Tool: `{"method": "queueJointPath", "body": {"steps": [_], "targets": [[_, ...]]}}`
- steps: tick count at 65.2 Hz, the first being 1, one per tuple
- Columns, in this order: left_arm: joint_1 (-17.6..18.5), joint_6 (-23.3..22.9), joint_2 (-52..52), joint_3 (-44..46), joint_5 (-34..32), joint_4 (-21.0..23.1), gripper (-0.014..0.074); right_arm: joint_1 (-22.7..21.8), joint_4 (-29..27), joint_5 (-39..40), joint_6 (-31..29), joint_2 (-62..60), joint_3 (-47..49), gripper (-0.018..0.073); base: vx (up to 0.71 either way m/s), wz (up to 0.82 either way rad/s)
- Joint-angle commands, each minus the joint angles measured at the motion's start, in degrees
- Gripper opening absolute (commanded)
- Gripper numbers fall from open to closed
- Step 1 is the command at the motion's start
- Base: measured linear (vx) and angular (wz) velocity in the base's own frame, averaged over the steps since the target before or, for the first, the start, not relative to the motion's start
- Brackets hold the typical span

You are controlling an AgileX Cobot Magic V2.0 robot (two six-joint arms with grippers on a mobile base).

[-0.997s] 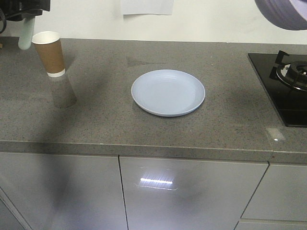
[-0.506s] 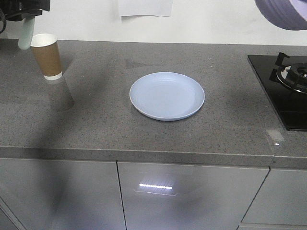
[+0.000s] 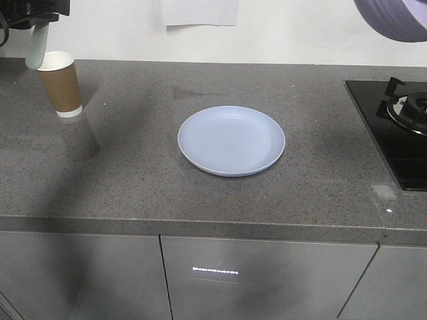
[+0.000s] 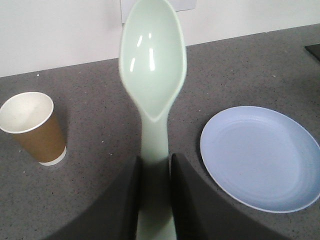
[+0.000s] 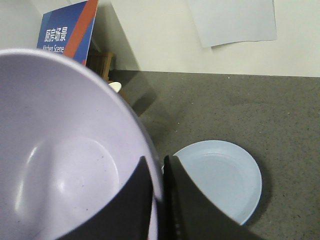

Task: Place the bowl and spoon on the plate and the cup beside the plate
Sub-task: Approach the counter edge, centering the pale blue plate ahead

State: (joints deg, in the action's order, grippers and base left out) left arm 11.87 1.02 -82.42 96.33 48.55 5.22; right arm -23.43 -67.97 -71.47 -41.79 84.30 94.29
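Two things rest on the grey table: the plate near its middle, bare, and farther back at the left the cup, upright and well apart from the plate. A black hob sits at the right end. Above the cup, the left gripper is clamped on the handle of the spoon, held off the table. High at the far right, the right gripper pinches the rim of the bowl, held in the air.

Spoon, seemingly tight in the left claw; cup left, plate right.
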Motion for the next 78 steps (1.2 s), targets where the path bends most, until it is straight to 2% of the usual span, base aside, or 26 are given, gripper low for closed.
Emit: {"method": "queueJointPath", "body": {"steps": [1,78], "targets": [[0.14,-0.31,1.96,1.47,-3.74,0.52,-0.0006,-0.29,-4.38,-2.29,-0.49,-1.87,1.73,-0.0006,0.05,-0.02],[0.14,-0.31,1.96,1.47,-3.74,0.52,-0.0006,-0.29,-4.38,-2.29,-0.49,-1.87,1.73,-0.0006,0.04,-0.02]]}}
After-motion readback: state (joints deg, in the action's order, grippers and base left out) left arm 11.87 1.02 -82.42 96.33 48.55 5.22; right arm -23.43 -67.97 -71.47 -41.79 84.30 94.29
